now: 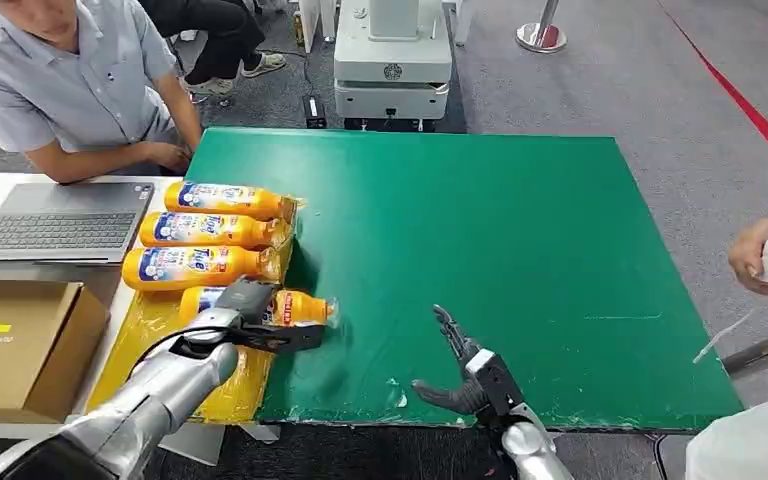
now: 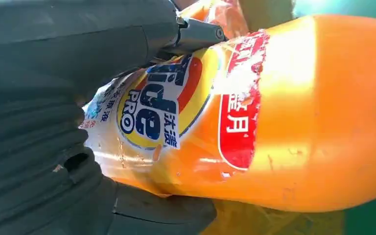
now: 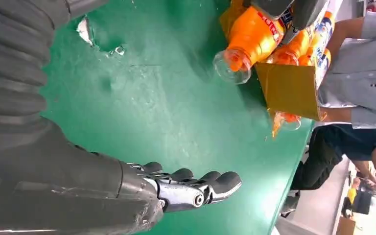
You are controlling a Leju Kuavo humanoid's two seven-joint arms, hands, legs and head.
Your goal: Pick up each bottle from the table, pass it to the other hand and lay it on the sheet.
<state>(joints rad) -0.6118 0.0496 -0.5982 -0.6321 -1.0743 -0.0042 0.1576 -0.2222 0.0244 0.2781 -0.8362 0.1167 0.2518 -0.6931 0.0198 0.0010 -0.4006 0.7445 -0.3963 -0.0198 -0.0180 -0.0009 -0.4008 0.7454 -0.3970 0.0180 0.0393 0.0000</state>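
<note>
My left hand (image 1: pixel 245 318) grips an orange detergent bottle (image 1: pixel 302 306) around its labelled body. The bottle lies level at the right edge of the yellow sheet (image 1: pixel 145 330), its clear cap over the green board (image 1: pixel 520 260). I cannot tell whether it touches the sheet. Close up, the left hand (image 2: pixel 54 98) wraps the bottle (image 2: pixel 284 122) at its blue and red label. Three more orange bottles (image 1: pixel 210 230) lie side by side on the sheet behind it. My right hand (image 1: pixel 460 372) is open near the board's front edge, fingers (image 3: pixel 196 188) spread, holding nothing. The held bottle (image 3: pixel 252 36) also appears in the right wrist view.
A laptop (image 1: pixel 60 220) and a cardboard box (image 1: pixel 20 345) sit on the white table left of the sheet. A person (image 1: pixel 70 80) sits behind the laptop. Another person's hand (image 1: pixel 765 255) holds something at the right edge. A white machine base (image 1: pixel 392 70) stands behind the board.
</note>
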